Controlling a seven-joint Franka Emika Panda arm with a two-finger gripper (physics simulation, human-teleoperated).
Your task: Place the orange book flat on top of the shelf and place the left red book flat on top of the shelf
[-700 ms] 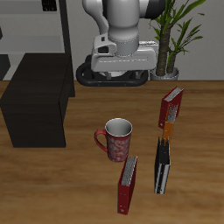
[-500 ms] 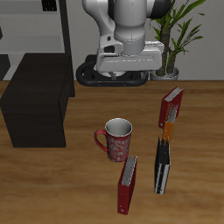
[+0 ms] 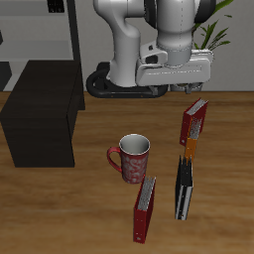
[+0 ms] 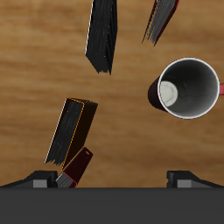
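Presently, the thin bright-orange hardcover book [image 3: 190,151] is seen standing on edge on the wooden table [image 3: 69,213], between the plain dark-red left red book [image 3: 194,119] farther back and a black book [image 3: 184,189] nearer the front edge. Both task books are found below the two-finger gripper [image 3: 185,87], which is held above the table with its fingers [image 4: 185,178] spread wide and nothing gripped. The low matte-black shelf [image 3: 40,114] is set well apart, beyond a red patterned mug [image 3: 131,157].
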